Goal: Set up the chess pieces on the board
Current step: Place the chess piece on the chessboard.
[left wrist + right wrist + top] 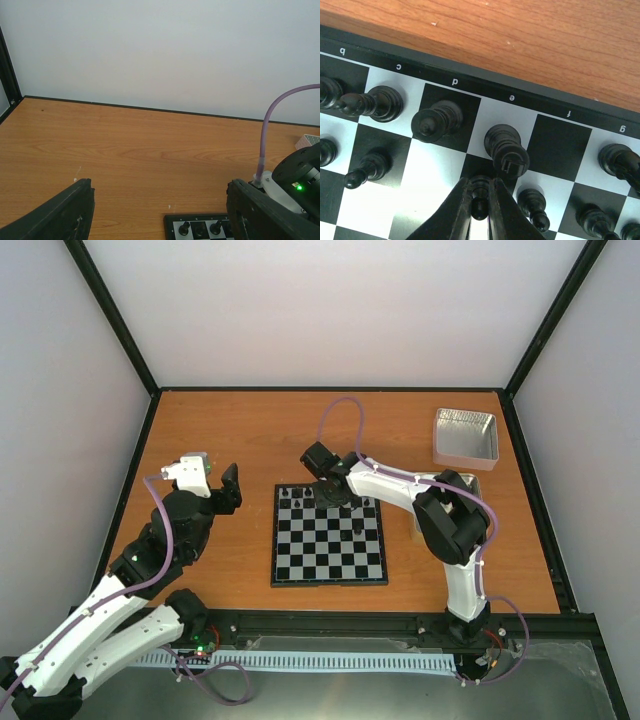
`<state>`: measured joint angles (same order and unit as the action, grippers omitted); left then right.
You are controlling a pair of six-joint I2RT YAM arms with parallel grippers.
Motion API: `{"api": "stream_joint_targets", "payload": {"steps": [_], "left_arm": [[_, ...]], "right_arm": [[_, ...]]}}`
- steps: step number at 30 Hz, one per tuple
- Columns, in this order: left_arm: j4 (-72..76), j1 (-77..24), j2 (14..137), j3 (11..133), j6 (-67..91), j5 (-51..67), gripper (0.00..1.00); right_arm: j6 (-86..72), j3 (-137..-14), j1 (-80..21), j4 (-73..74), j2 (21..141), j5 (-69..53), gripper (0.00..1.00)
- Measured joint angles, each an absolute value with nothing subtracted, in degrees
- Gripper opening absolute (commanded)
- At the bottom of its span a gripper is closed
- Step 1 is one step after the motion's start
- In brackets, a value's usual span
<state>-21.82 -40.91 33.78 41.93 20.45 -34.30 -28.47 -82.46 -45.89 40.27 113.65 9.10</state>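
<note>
The board (300, 562) lies mid-table with black chess pieces (300, 491) along its far rows. My right gripper (333, 496) hangs over the far middle of the board. In the right wrist view it (480, 206) is shut on a black pawn (479, 191) on or just above the dark square in front of the king (507, 150). A queen (435, 120) and a bishop (376, 102) stand left of the king, and other pawns (532, 204) stand alongside. My left gripper (212, 478) is open and empty above the bare table left of the board; its view (160, 220) shows the board's corner (172, 221).
A square silver tin (465, 437) stands at the back right, and a second tin (468, 480) lies partly hidden behind the right arm. Black frame posts and white walls close in the table. The right arm's purple cable (270, 120) arches over the board's far edge.
</note>
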Motion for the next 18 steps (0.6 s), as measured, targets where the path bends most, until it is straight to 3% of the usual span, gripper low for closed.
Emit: {"api": "stream_joint_targets", "payload": {"steps": [18], "left_arm": [[-21.82, -40.91, 33.8, 41.93, 20.45, -34.28, 0.73]], "right_arm": [[-28.21, -82.7, -45.89, 42.28, 112.71, 8.36, 0.25]]}}
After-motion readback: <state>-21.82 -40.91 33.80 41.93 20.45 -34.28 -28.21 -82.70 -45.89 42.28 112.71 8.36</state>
